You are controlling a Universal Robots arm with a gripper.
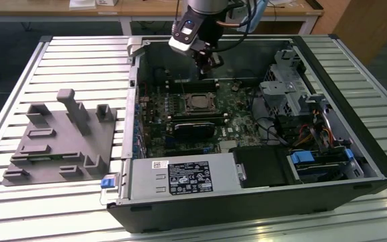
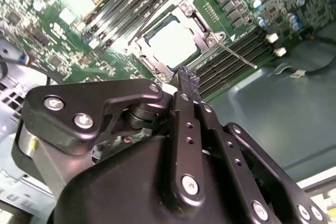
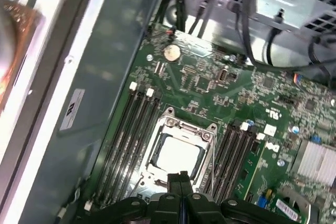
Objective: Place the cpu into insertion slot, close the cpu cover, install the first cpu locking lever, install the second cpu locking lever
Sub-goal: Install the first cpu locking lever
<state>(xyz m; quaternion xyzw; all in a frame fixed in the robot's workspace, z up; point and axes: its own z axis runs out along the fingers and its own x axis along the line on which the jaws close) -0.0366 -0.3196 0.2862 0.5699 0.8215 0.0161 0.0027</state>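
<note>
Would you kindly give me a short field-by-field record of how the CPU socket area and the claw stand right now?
claw: shut, nothing between its fingers, tip raised above the socket area, clear of the cover
cpu: lying flat in the insertion slot
cpu cover: down, framing the cpu
lever: thin metal rod sticking out from a cover corner across the memory slots
computer case: open, lying on a slatted table
grey fixture: beside the case, on the exterior view's left
</note>
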